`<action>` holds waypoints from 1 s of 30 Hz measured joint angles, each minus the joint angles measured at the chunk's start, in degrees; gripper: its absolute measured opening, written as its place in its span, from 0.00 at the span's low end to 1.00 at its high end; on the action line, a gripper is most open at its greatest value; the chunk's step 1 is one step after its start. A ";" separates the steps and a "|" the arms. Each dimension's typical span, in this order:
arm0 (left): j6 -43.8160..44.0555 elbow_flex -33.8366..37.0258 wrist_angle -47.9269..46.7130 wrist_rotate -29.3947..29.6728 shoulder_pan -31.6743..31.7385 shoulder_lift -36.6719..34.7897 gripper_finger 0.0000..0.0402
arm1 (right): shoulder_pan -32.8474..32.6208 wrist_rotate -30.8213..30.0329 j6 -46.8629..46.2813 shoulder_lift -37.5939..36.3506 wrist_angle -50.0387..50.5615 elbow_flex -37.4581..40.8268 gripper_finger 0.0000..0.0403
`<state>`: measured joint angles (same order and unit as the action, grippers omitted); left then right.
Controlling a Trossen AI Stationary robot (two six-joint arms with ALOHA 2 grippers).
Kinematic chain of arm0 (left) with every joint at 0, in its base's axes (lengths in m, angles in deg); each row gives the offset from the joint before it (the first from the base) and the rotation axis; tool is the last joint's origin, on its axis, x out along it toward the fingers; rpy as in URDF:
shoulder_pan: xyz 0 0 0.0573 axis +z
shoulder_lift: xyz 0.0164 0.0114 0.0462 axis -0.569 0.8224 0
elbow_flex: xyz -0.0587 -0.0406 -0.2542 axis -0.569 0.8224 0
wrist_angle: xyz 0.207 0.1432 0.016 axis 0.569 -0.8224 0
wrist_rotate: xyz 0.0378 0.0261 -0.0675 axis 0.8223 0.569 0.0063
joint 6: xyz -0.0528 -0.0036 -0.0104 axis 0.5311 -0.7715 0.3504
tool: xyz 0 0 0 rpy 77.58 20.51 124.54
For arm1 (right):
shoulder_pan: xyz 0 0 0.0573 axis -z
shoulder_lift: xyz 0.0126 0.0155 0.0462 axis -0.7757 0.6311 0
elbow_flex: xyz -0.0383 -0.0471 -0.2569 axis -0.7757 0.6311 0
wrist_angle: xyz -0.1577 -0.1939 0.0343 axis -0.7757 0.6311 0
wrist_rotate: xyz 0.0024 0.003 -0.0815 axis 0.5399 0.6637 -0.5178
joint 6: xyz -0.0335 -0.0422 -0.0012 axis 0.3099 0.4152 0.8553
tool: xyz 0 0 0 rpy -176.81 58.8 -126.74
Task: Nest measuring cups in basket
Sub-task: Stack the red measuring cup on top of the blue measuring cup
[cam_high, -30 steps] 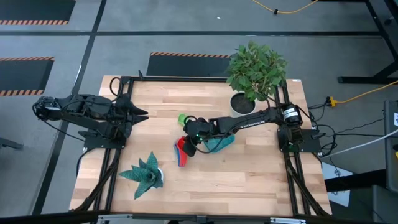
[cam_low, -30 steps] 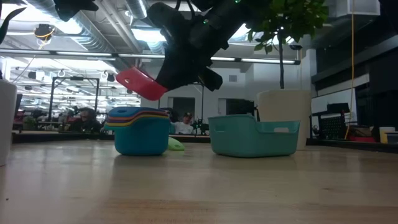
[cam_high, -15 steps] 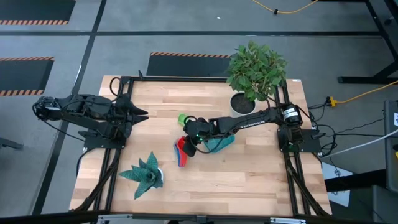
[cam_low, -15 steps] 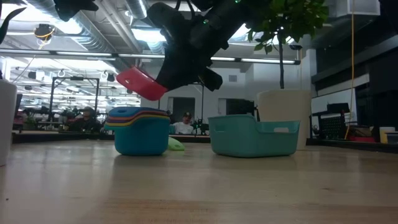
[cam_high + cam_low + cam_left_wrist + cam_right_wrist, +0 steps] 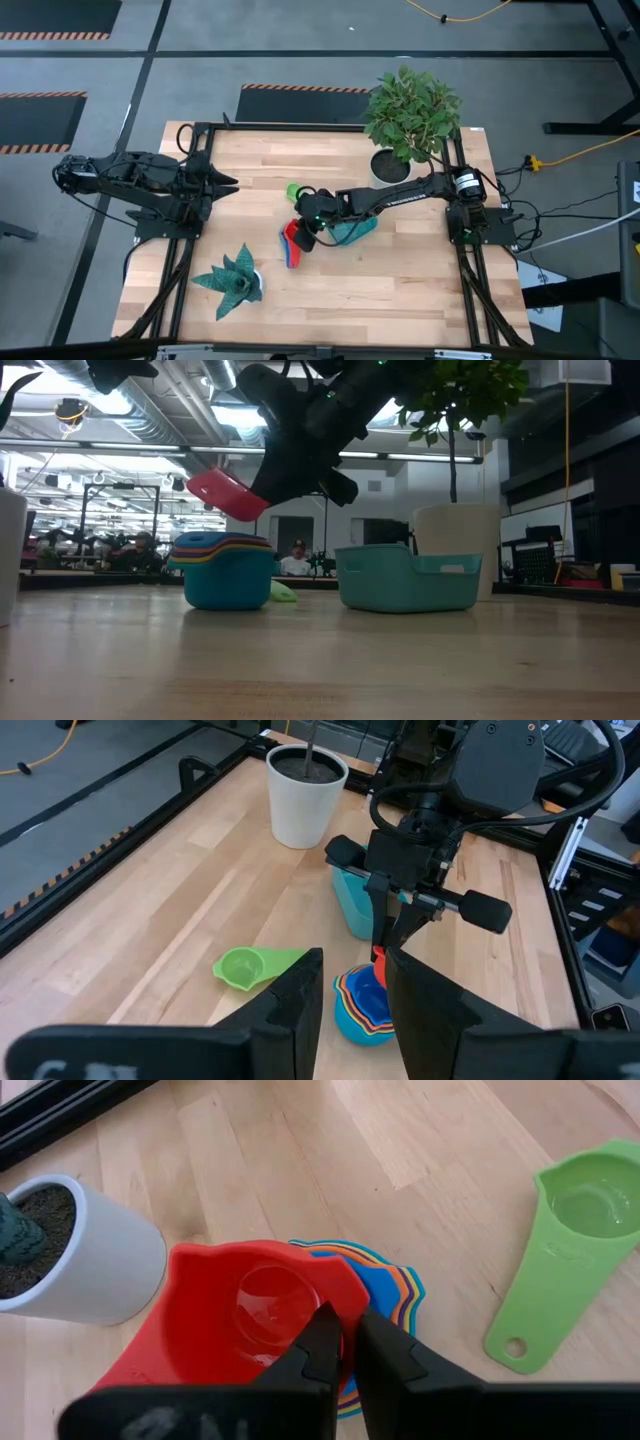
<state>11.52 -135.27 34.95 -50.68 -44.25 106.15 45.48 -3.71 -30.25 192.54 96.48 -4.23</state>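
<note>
High view: nesting part done, basket (image 5: 352, 232) not yet loaded.

Basket sits mid-table beside the cup stack (image 5: 227, 568), apparently empty in the low view. Right claw (image 5: 340, 1342), nearly closed, pinches the red cup (image 5: 240, 1315) by its rim, above the stack. Green cup (image 5: 250, 966) lies loose on the wood nearby. Left claw (image 5: 222, 181) waits at the table's left edge, part open, holding nothing. Remaining, by judgement: red, green, then stack into basket.

A red plastic measuring cup (image 5: 250, 1315) hangs tilted at frame centre above the nested stack of coloured cups (image 5: 224, 568); a green plastic cup (image 5: 570, 1240) lies behind; the teal plastic basket (image 5: 408, 577) sits right.
</note>
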 joint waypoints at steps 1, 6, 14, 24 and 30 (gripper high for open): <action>0.00 0.00 0.00 0.00 -0.01 0.00 0.26 | 0.01 0.00 0.12 0.00 0.01 0.00 0.07; -0.13 0.00 0.00 0.00 0.00 0.01 0.26 | 0.00 0.00 0.10 0.00 0.00 0.00 0.07; -0.13 0.00 0.02 0.00 -0.01 0.02 0.26 | 0.00 0.01 0.07 -0.02 0.00 0.00 0.07; -0.15 0.00 0.02 0.00 -0.01 0.02 0.26 | 0.01 0.04 -1.43 -0.04 -0.08 0.00 0.07; -0.13 0.00 0.02 0.00 -0.01 0.01 0.26 | 0.00 0.07 -2.78 -0.09 -1.86 0.04 0.07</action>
<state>11.39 -135.27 34.97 -50.68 -44.26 106.16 45.48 -3.65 -33.02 192.45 94.62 -4.18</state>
